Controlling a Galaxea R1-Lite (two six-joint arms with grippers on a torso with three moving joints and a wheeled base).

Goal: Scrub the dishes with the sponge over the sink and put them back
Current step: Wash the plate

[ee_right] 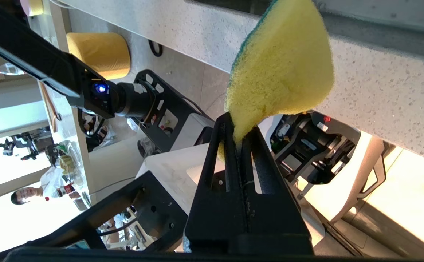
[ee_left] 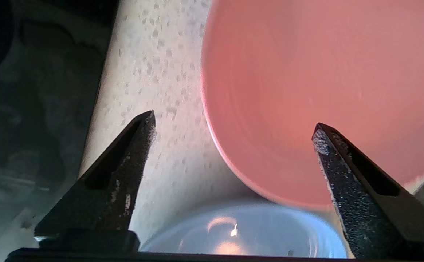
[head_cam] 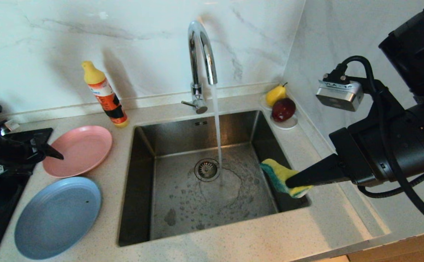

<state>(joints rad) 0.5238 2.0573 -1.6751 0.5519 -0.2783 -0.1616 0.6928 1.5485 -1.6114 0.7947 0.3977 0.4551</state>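
Head view: the right gripper (head_cam: 292, 183) pinches the sponge (head_cam: 279, 176) at centre right over the sink (head_cam: 197, 196); the pink plate (head_cam: 79, 149) lies left on the surface (head_cam: 234, 243). Left wrist view: left gripper (ee_left: 234, 127) jaws apart above the plate's rim. Right wrist view: jaws clamped on the sponge.

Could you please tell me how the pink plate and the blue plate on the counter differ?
The pink plate is pink and looks slightly smaller; the blue plate is pale blue and larger. The pink plate lies nearer the wall, by the open left gripper; the blue plate lies nearer the counter's front edge. Both are round, lie flat and sit left of the sink.
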